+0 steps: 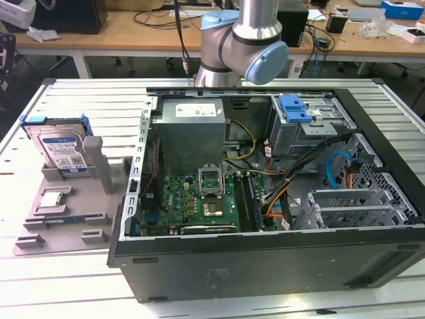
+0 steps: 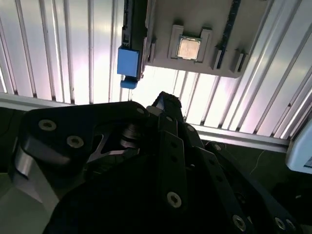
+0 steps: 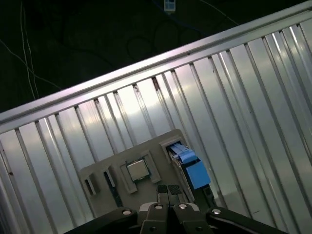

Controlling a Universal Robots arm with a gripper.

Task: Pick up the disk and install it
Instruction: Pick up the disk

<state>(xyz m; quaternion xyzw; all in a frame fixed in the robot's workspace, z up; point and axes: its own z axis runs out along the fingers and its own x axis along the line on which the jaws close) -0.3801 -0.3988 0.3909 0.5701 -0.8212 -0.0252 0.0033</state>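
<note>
Hovering with my pincer (image 3: 168,191) pressed together, I must spread it, centring over the disk (image 1: 63,149), nine o'clock of the computer case (image 1: 265,266).

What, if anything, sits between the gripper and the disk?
Nothing visible. In the first wrist view, only open air separates the black gripper from the silver hard drive in its blue plastic carrier, upright in the grey tray.

Disk (image 1: 63,149) on tray (image 1: 93,206) beside computer case (image 1: 265,266)

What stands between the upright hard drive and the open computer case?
In the exterior view, grey upright plastic posts stand between the silver, blue-framed hard drive and the black computer case.
</note>
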